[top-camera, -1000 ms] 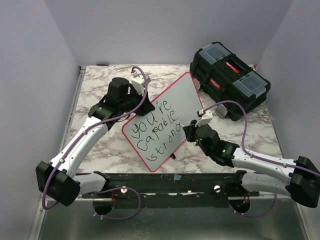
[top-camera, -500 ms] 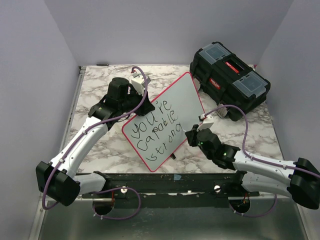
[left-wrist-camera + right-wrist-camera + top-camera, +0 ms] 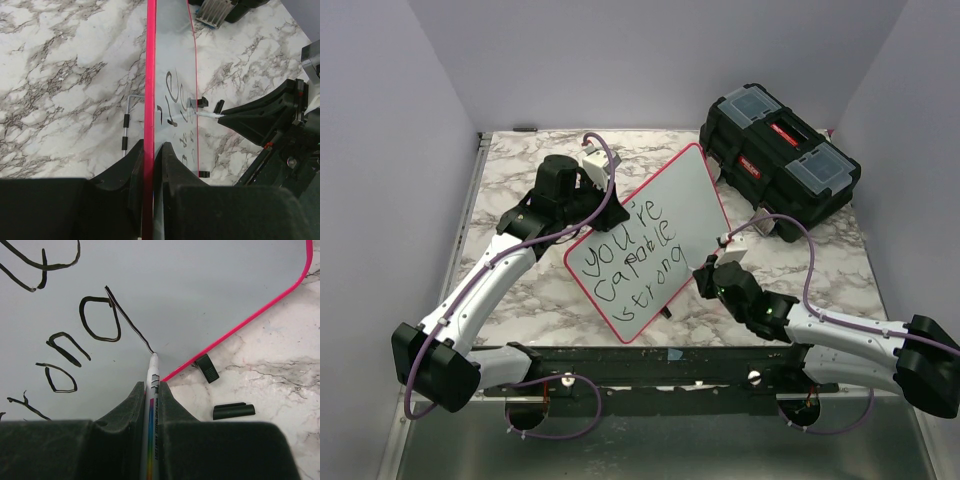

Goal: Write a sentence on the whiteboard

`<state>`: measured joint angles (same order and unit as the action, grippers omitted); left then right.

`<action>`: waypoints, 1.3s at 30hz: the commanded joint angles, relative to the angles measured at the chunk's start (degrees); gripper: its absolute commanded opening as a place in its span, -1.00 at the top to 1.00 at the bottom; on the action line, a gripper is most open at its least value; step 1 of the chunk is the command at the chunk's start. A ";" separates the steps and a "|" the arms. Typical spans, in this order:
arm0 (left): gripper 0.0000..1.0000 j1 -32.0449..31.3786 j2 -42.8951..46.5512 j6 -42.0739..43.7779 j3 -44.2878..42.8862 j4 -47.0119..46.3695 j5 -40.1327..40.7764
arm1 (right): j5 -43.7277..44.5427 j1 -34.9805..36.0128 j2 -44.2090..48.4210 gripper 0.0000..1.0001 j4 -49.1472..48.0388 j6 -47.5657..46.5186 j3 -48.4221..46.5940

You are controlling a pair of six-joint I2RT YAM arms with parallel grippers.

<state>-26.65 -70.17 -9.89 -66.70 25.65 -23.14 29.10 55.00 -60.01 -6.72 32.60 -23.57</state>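
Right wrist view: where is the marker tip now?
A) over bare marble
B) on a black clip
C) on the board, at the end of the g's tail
C: the tip of the marker sits on the whiteboard where the g's tail stroke ends, just inside the pink rim.

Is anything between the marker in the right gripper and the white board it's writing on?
Nothing visible. The right gripper holds the white marker with its tip touching the glossy, red-rimmed whiteboard, at the end of the black handwritten sentence.
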 commanded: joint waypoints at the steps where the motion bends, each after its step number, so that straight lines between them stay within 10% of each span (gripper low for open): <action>1: 1.00 -1.63 -1.90 5.96 1.61 7.21 1.87 | -7.51 0.15 -2.30 0.99 -1.02 2.72 1.77; 39: 1.00 -1.69 -1.28 6.18 1.58 7.31 2.13 | -21.46 0.20 -0.20 0.99 -4.25 2.74 -1.58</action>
<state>-26.65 -69.60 -9.85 -66.94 25.76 -22.68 14.26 54.70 -60.71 -5.23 33.28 -23.07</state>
